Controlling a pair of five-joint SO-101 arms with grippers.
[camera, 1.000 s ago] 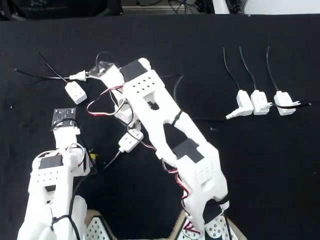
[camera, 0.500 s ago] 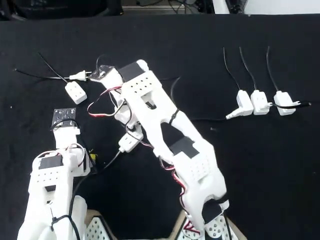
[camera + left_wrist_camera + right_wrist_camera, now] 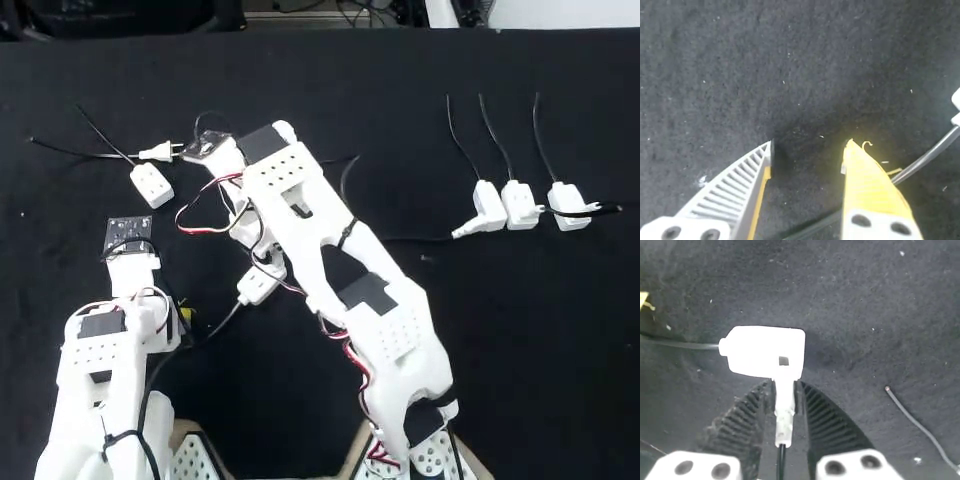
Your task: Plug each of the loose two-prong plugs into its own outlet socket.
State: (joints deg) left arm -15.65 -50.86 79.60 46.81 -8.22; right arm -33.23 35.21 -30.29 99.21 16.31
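My right gripper is shut on the narrow white stem of a two-prong plug. Just past its fingertips lies a white socket block with a small square hole. I cannot tell whether the prongs are in it. In the high view this gripper sits just left of centre over the socket block. A loose socket lies at the far left beside another plug. My left gripper stands lower left and is open over bare mat, holding nothing.
The white socket with a cable lies under the right arm. Three sockets stand in a row at the right, with a plug at one end and another plug at the other. A cable runs beside my left gripper's yellow finger.
The right arm has lowered its gripper slightly. The left arm, plug and sockets have kept their places.
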